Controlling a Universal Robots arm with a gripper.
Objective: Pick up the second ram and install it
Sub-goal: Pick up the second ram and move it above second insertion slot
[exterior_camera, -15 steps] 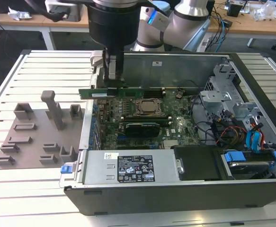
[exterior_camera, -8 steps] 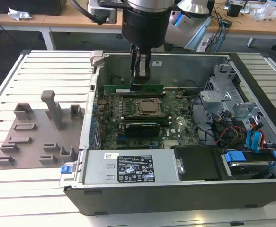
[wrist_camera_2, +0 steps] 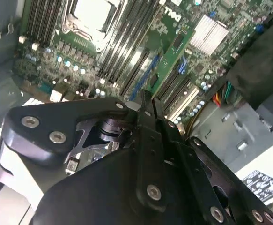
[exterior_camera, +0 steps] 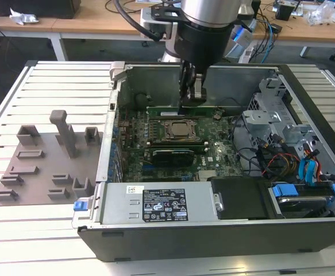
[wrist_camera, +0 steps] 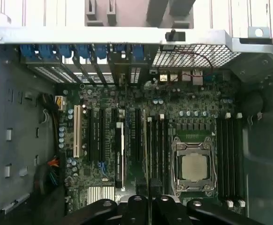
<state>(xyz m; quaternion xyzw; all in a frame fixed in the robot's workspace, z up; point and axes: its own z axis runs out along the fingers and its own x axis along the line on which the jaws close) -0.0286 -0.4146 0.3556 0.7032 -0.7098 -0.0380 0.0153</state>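
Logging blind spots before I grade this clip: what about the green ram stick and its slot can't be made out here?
1. Whether the second ram sits fully in its slot: exterior view, the gripper covers its middle.
2. Its near end: second wrist view, hidden behind the gripper's body.
3. Its chips: first wrist view, the stick is edge-on, too thin.

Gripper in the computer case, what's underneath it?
The second ram, clamped in the gripper, over the black memory slots beside the processor socket. Whether its lower edge sits in a slot is hidden.
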